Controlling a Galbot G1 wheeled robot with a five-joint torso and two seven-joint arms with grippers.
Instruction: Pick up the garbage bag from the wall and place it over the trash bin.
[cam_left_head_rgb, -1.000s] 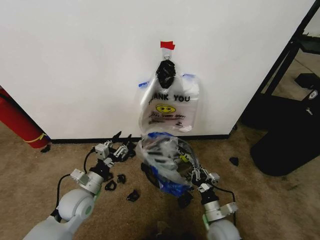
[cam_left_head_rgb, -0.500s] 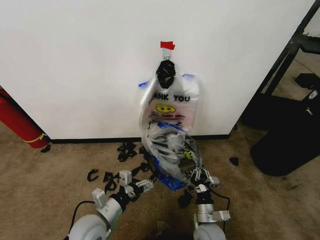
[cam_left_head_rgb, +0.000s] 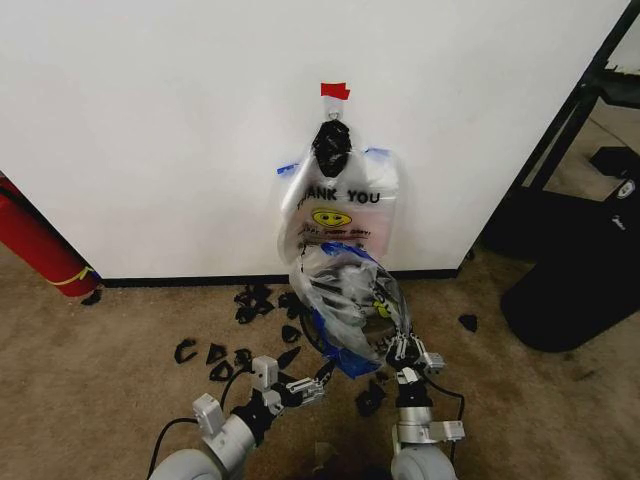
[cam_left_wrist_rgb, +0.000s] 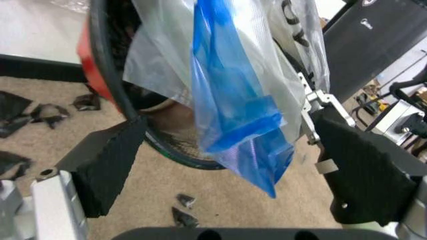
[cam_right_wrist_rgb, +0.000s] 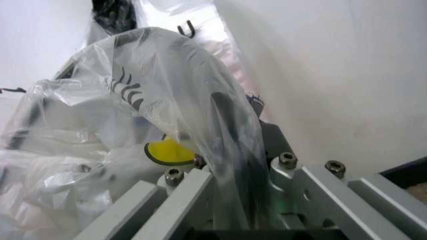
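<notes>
A red cylinder (cam_left_head_rgb: 40, 240) leans at the far left against the wall (cam_left_head_rgb: 180, 120), at the left end of the black strip along the wall's foot. Black scraps (cam_left_head_rgb: 215, 355) lie scattered on the brown carpet (cam_left_head_rgb: 90, 350) before it. The left gripper (cam_left_head_rgb: 305, 388) sits low and near the robot, its jaws spread wide — in the left wrist view the dark pads (cam_left_wrist_rgb: 107, 167) stand on either side of the bag's hanging blue handle (cam_left_wrist_rgb: 233, 100) without touching it. The garbage bag (cam_left_head_rgb: 345, 300) is draped, crumpled, over the trash bin (cam_left_wrist_rgb: 100, 75), whose black rim and red outer side show beneath the plastic; the bin is tipped, its mouth facing the robot. Behind it, the bunch of like bags (cam_left_head_rgb: 340, 215) hangs on the wall under a black knot (cam_left_head_rgb: 331, 148) and red tape (cam_left_head_rgb: 335, 91). The right gripper (cam_left_head_rgb: 408, 350) is closed on the bag's near right edge — plastic runs between its fingers (cam_right_wrist_rgb: 193, 195). A bulky black object (cam_left_head_rgb: 575, 270) stands at far right.
</notes>
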